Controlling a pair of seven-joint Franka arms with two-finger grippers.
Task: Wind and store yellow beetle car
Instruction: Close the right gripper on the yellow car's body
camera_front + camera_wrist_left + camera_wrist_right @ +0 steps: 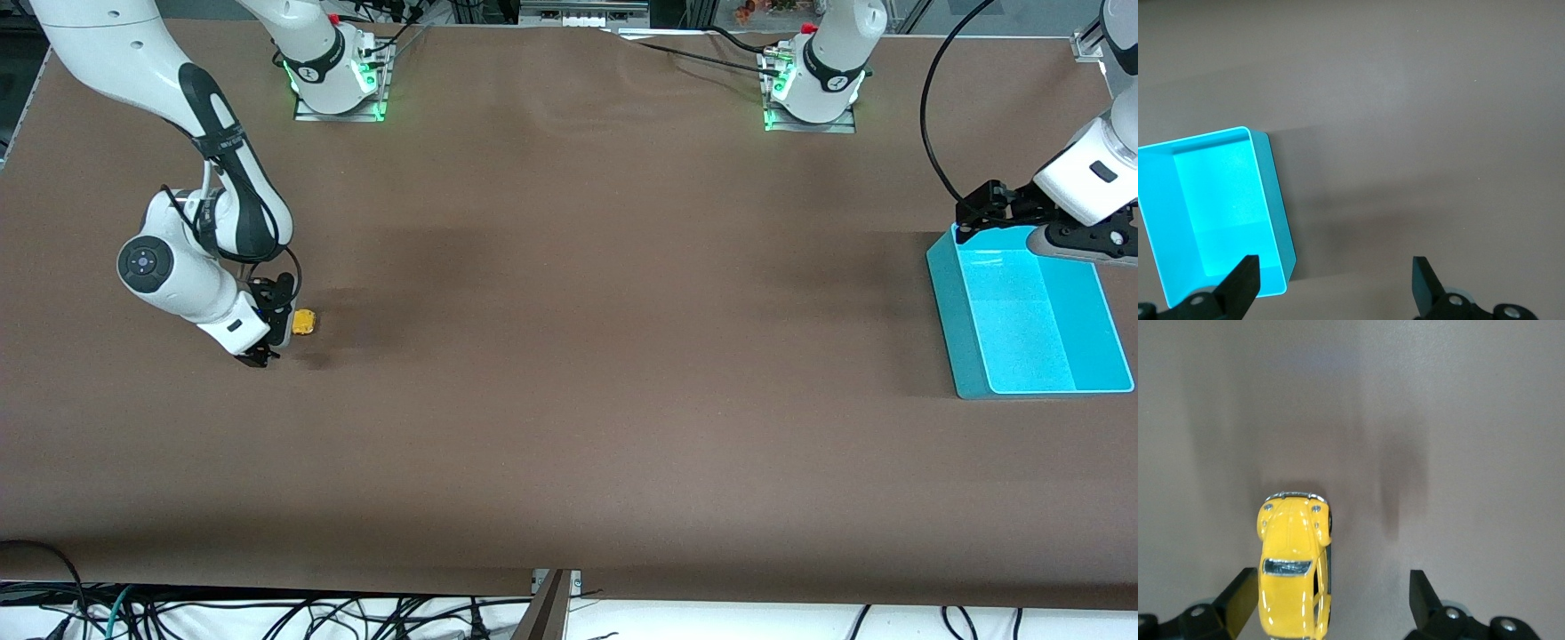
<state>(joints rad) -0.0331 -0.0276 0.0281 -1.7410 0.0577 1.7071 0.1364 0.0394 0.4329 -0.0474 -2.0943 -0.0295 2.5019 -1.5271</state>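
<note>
The yellow beetle car (304, 322) stands on the brown table toward the right arm's end. My right gripper (276, 324) is low at the table beside it, open. In the right wrist view the car (1293, 567) lies between the spread fingers of my right gripper (1332, 581), close against one finger (1243, 585) and apart from the other. My left gripper (973, 218) hangs open and empty over the upper corner of the teal bin (947, 293). In the left wrist view my left gripper (1335, 267) is spread over the bin's edge (1275, 200).
The teal bin is empty and stands near the left arm's end of the table. Cables hang along the table's front edge (551, 591). Both arm bases (338, 71) stand along the table's back edge.
</note>
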